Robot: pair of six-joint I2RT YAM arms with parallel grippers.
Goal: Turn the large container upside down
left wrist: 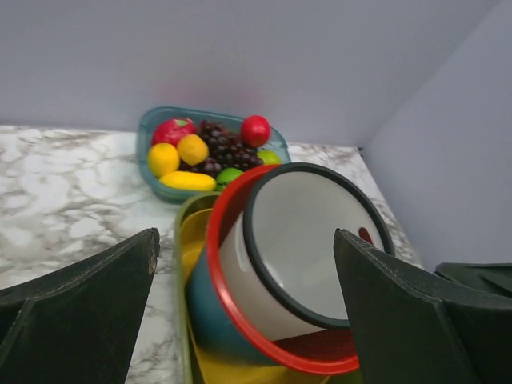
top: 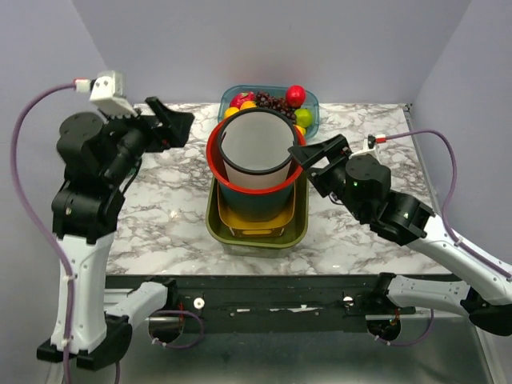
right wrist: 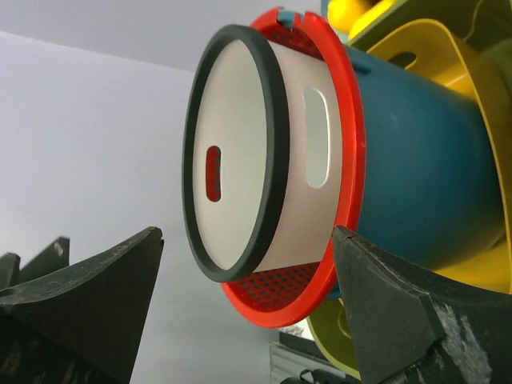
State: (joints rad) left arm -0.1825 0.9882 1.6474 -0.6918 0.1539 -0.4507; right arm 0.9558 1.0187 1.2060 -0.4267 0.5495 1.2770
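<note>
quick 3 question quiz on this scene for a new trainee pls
1. True or false: the white container sits nested inside the red colander.
2. Where is the fruit tray relative to the white container? A) behind it, toward the back wall; B) in front of it, by the arm bases; C) on its left.
3. Fill in the blank: the left pincer and the right pincer are both ___ and hold nothing.

Key: 1 true; 2 A; 3 open.
</note>
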